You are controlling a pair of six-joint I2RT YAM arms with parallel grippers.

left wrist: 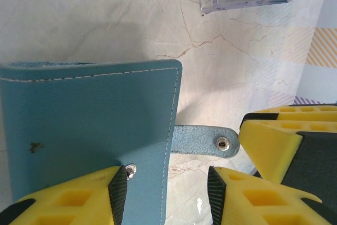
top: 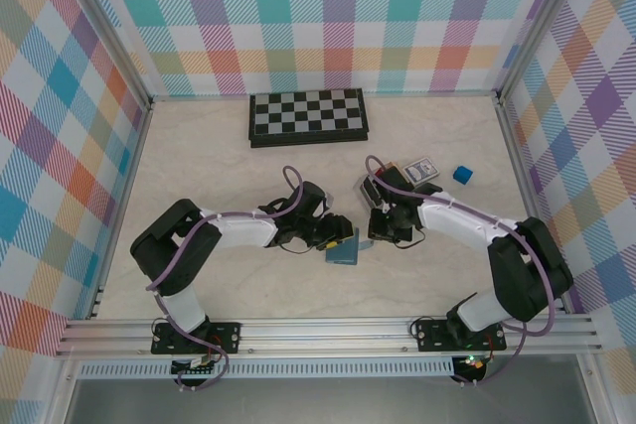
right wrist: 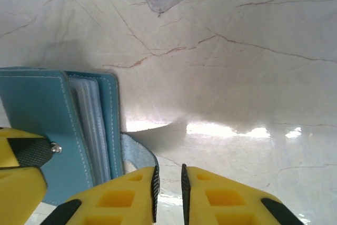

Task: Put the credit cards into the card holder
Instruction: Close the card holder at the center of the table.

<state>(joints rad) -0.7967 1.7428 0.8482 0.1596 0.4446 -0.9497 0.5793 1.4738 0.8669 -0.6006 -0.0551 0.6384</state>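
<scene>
The teal card holder [top: 344,249] sits mid-table between both grippers. In the left wrist view its cover [left wrist: 79,119] is raised, the stitched edge lying between my left gripper's [left wrist: 167,183] fingers. It leans on the left pad at a metal snap, with bare table showing before the right pad. Its strap [left wrist: 200,140] sticks out sideways. My right gripper [right wrist: 169,169] stands just beside the strap [right wrist: 138,154], jaws a narrow gap apart with nothing between. The holder [right wrist: 37,114] shows its pale inner pockets edge-on. The credit cards are out of view.
A clear plastic box [top: 417,171] with a dark patterned card lies behind the right gripper [top: 381,230]. A blue cube [top: 463,174] sits to its right. A folded chessboard [top: 308,116] lies at the back. Checked walls enclose the table.
</scene>
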